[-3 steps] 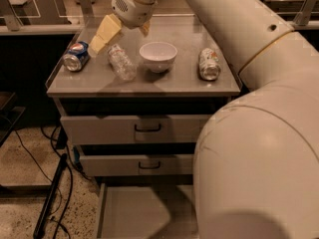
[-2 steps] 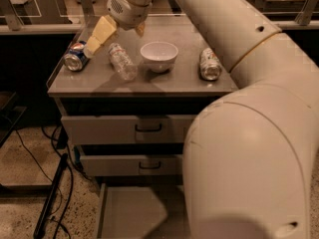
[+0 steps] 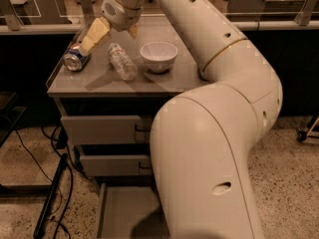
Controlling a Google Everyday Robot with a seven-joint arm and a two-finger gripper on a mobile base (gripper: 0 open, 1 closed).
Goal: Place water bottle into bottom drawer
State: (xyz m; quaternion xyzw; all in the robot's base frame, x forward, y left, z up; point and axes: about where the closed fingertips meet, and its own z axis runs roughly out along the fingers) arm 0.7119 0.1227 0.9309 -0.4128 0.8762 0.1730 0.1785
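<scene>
The water bottle [image 3: 122, 61], clear and crinkled, lies on its side on the grey cabinet top [image 3: 99, 81] between a blue can and a white bowl. My gripper [image 3: 110, 40] hangs just above and behind the bottle's far end, open. One pale yellow finger [image 3: 94, 35] points down-left towards the can, and the other finger [image 3: 132, 31] is short beside it. Nothing is held between them. The bottom drawer [image 3: 124, 213] is pulled out at the foot of the cabinet, its flat grey floor bare; my arm covers its right part.
A blue Pepsi can [image 3: 75, 59] lies at the left edge of the cabinet top. A white bowl [image 3: 158, 56] stands right of the bottle. Two shut upper drawers [image 3: 99, 128] face me. Black cables [image 3: 50, 203] trail on the floor at left. My arm [image 3: 214, 148] fills the right side.
The gripper has shifted slightly left and lower over the bottle. My arm has swung across the right of the cabinet and now hides the can that lay there.
</scene>
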